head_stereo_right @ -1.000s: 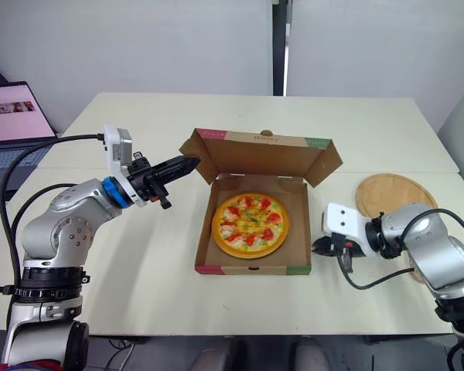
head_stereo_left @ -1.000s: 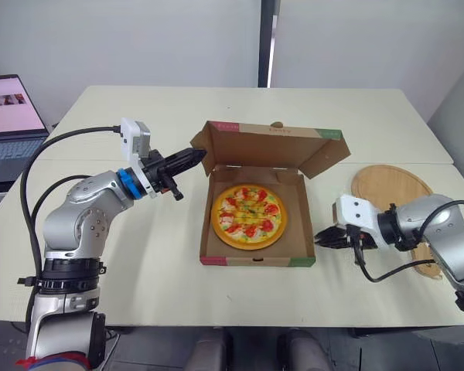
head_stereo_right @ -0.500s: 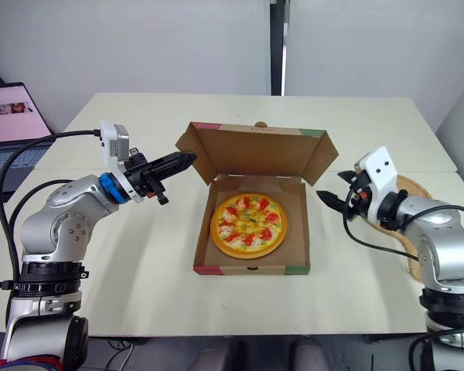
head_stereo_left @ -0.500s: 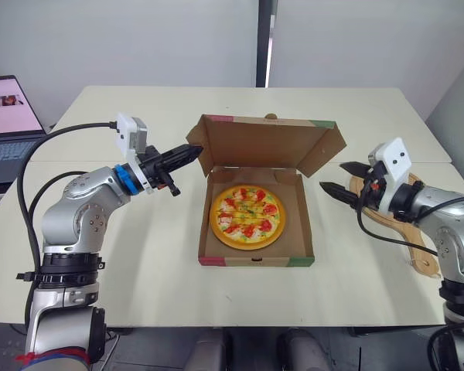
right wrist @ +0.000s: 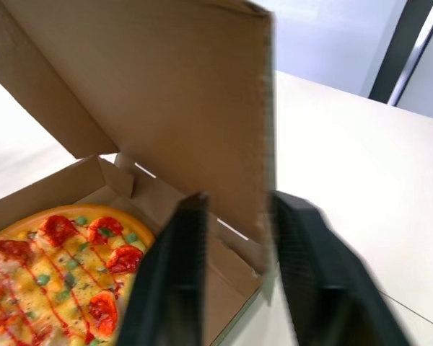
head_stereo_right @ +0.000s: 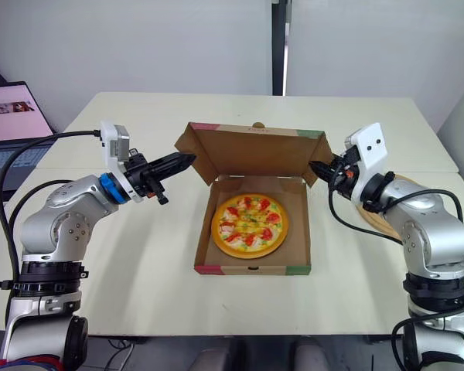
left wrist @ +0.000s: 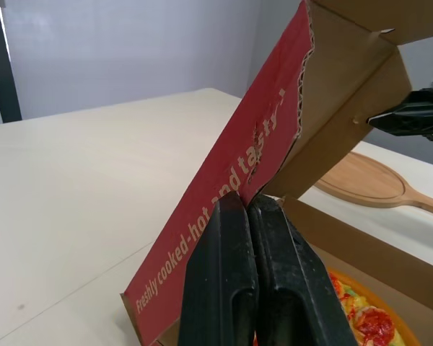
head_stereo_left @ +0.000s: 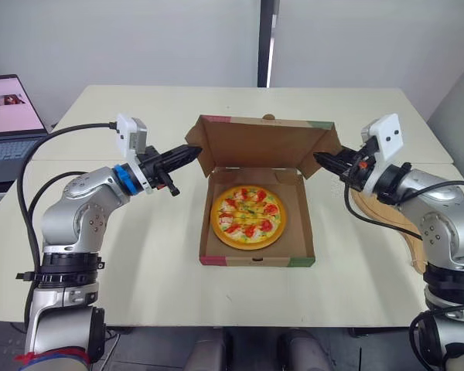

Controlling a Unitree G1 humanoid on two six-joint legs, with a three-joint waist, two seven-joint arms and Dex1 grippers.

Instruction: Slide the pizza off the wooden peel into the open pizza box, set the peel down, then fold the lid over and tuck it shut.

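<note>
**Pizza boxed, lid half up, my two grippers at its side flaps**

Nearest me on the table [head_stereo_left: 139,270] is the front wall of the pizza box [head_stereo_left: 255,260], and the pizza [head_stereo_left: 248,216] lies flat inside the tray. Just past it, my left gripper [head_stereo_left: 193,151] has its fingers pressed together, tips at the lid's left side flap. My left wrist view adds what the head views miss: that flap's outer face is red with pale lettering, and my closed fingertips [left wrist: 231,209] sit right at its lower edge.

My right gripper [head_stereo_left: 320,158] is at the opposite flap. From the head it reads as a dark point by the cardboard, but the right wrist view shows the fingers spread, with the flap's edge standing between them and not squeezed.

The lid [head_stereo_left: 263,143] stands raised at the far side. The wooden peel [left wrist: 361,180] lies on the table to the right. A laptop [head_stereo_left: 8,116] sits far left.
</note>
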